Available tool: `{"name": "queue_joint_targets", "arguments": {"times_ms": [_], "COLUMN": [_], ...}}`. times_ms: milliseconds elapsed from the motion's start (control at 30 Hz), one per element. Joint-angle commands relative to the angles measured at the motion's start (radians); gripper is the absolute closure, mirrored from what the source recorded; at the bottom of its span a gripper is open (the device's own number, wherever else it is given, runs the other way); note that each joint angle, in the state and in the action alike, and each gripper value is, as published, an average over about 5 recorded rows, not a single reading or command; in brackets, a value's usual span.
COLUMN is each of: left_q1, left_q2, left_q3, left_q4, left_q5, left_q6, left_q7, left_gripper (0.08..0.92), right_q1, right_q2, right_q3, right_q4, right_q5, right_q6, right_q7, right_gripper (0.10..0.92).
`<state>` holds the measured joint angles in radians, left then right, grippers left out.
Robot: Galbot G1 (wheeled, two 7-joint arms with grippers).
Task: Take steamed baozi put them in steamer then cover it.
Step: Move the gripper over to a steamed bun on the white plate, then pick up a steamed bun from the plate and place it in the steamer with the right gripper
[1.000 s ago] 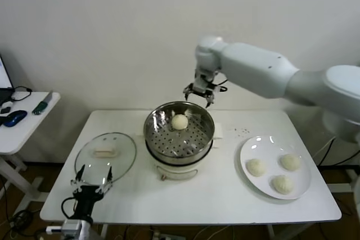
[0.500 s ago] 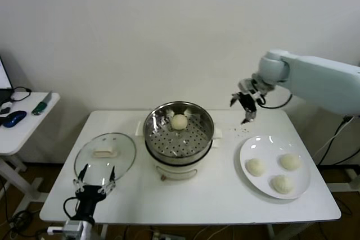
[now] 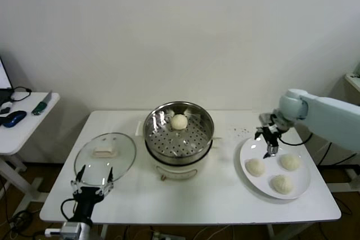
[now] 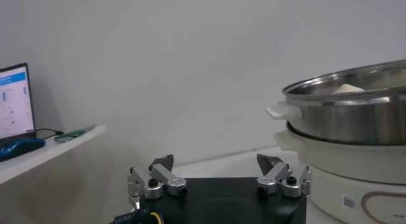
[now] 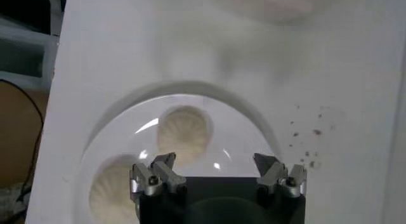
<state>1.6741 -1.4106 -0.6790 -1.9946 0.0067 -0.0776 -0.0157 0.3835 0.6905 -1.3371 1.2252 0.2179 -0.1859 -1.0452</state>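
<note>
Head view: one baozi [image 3: 179, 121] lay in the steamer [image 3: 179, 133], three baozi [image 3: 255, 167] on the plate [image 3: 247, 151], cover [image 3: 105, 154] on the desk [image 3: 225, 195]. Right wrist view: the right gripper [image 5: 216, 174], open and empty, hovered over the plate. Left wrist view: the left gripper [image 4: 219, 179], open and empty.

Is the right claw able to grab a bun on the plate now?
Probably yes. The right claw hangs open just above the plate, with nothing between it and the nearest bun.

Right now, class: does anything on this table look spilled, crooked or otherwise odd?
Only one thing: a scatter of small dark specks lies on the white table between the steamer and the plate, like crumbs. Everything else sits level and whole.
</note>
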Motion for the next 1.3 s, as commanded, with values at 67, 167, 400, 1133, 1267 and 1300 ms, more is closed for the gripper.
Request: {"name": "queue_joint_targets", "arguments": {"times_ms": [67, 167, 400, 1133, 1267, 1300], "left_q1": [0.002, 0.003, 0.005, 0.017, 0.020, 0.021], "left_q2": [-0.002, -0.005, -0.008, -0.018, -0.019, -0.019], "left_q3": [-0.001, -0.001, 0.000, 0.000, 0.002, 0.002], "left_q4": [0.003, 0.006, 0.010, 0.013, 0.008, 0.007], "left_q5": [0.003, 0.007, 0.012, 0.018, 0.018, 0.018], "left_q6": [0.000, -0.001, -0.003, -0.012, -0.013, -0.014], "left_q7": [0.000, -0.001, -0.001, -0.001, -0.001, -0.001], "left_gripper": [0.177, 0.177, 0.177, 0.177, 0.177, 0.177], "right_q1": [-0.233, -0.245, -0.252, -0.213, -0.095, -0.055], "right_q2": [-0.023, -0.010, 0.018, 0.034, 0.019, 0.019], "right_q3": [0.174, 0.184, 0.186, 0.171, 0.097, 0.070], "right_q4": [-0.039, -0.055, -0.076, -0.099, -0.091, -0.091], "right_q5": [-0.068, -0.068, -0.067, -0.038, 0.024, 0.049], "right_q6": [-0.029, -0.027, -0.020, 0.001, 0.002, 0.002], "right_q7": [0.014, 0.018, 0.013, 0.014, 0.011, 0.010], "right_gripper": [0.203, 0.203, 0.203, 0.312, 0.315, 0.315]}}
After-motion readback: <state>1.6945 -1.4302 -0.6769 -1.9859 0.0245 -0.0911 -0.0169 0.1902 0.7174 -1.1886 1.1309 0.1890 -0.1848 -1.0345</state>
